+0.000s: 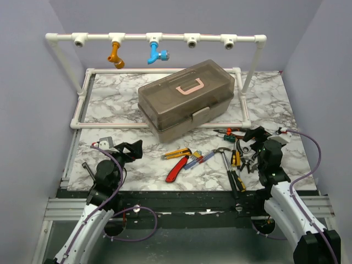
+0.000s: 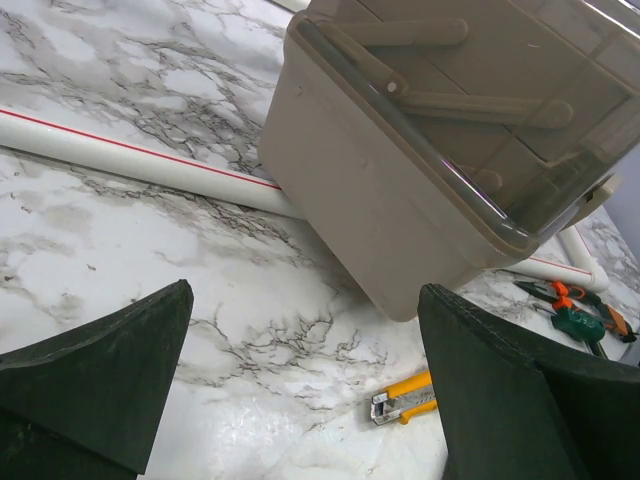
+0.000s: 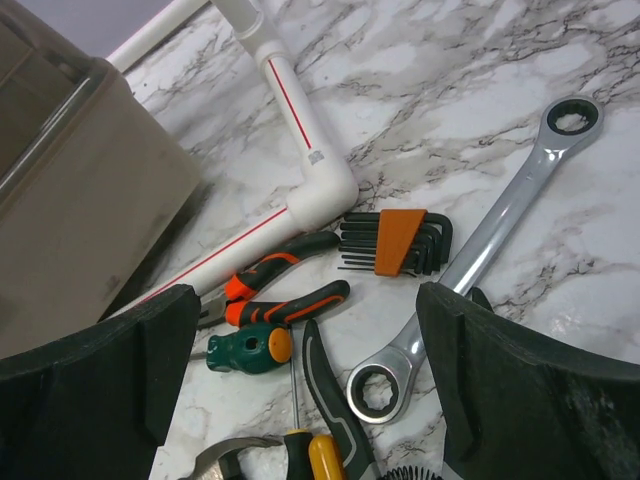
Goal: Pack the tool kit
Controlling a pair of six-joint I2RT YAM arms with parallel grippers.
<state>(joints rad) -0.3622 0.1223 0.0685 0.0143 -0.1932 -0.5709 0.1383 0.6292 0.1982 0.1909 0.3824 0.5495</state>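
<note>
The toolbox [image 1: 186, 102] sits closed at the table's middle back, with a smoky brown lid, a pink handle and a beige base; its corner fills the left wrist view [image 2: 400, 180]. Loose tools lie in front of it: a yellow utility knife [image 1: 177, 153], a red-handled cutter [image 1: 176, 169], screwdrivers [image 1: 199, 159] and a hammer [image 1: 225, 157]. My left gripper [image 1: 129, 149] stands open and empty at the near left. My right gripper [image 1: 254, 137] hangs open and empty over orange-black pliers [image 3: 275, 285], a ratchet wrench [image 3: 480, 255], a hex key set [image 3: 395, 242] and a green stubby screwdriver [image 3: 245, 345].
A white pipe frame [image 1: 165, 38] spans the back, carrying an orange fitting [image 1: 115, 55] and a blue fitting [image 1: 157, 54]. Its low pipes [image 1: 110, 125] border the toolbox area. Bare marble [image 1: 126, 104] lies left of the toolbox.
</note>
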